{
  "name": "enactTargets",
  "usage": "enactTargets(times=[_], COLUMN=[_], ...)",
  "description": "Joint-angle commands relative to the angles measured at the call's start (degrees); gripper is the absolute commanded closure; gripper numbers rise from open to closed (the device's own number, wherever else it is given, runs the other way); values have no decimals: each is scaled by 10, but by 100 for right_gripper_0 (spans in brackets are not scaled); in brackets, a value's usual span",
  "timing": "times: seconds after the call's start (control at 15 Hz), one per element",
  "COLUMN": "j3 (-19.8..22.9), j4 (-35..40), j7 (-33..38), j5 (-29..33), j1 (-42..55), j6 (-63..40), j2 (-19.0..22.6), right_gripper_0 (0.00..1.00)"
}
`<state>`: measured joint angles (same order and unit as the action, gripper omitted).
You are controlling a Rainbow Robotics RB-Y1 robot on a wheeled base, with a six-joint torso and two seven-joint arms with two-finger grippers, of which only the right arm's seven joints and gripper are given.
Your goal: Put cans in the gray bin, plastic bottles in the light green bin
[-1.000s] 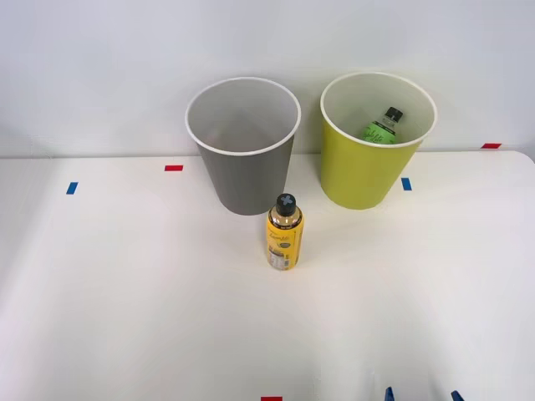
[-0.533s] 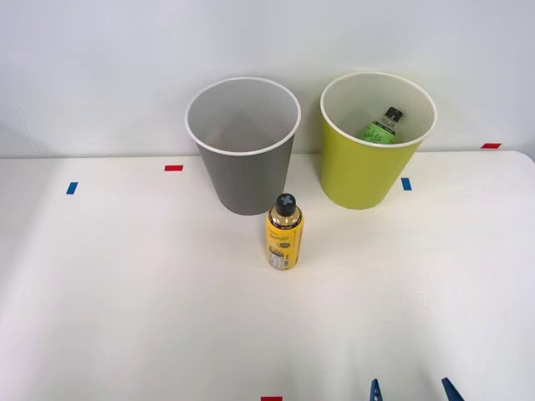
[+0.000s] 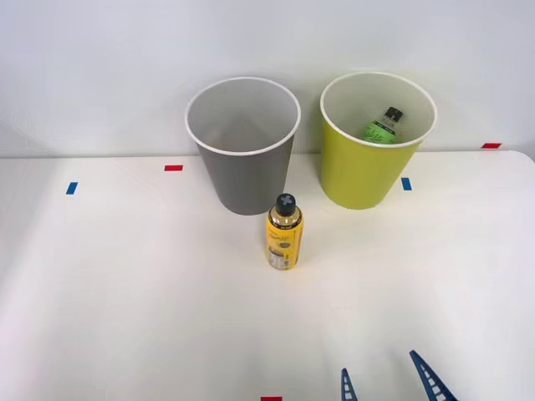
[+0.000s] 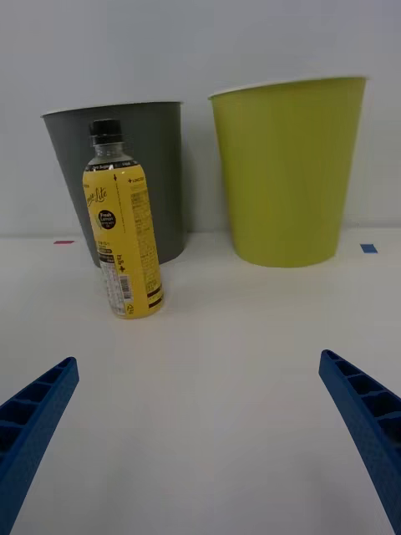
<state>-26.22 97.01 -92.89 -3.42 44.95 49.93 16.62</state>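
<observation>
A yellow-labelled plastic bottle [image 3: 284,234] [image 4: 123,238] with a black cap stands upright on the white table, just in front of the gray bin [image 3: 242,150] [image 4: 142,180]. To the right stands the light green bin [image 3: 376,142] [image 4: 288,167], and a green-labelled plastic bottle [image 3: 383,125] lies inside it. My right gripper [image 3: 384,380] [image 4: 200,435] is open near the table's front edge, right of and nearer than the yellow bottle, with nothing between its blue fingers [image 4: 363,418]. No cans are in view.
Small red tape marks [image 3: 173,168] and blue tape marks [image 3: 72,188] dot the white table [image 3: 125,292]. A pale wall rises right behind both bins.
My right gripper has risen further into the front view from the bottom edge, moving forward toward the yellow bottle. Bottles and bins have not moved.
</observation>
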Motion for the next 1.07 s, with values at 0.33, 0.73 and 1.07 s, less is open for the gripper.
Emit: enactTargets(times=[0.33, 0.73, 1.07], j3=[-45, -62, -64], j4=[0, -1, -1], j7=[-51, -48, -44], j5=[-90, -113, -132], j1=[-114, -225, -287], j6=[-70, -163, -227], j2=[17, 11, 7], right_gripper_0=[0, 0, 0])
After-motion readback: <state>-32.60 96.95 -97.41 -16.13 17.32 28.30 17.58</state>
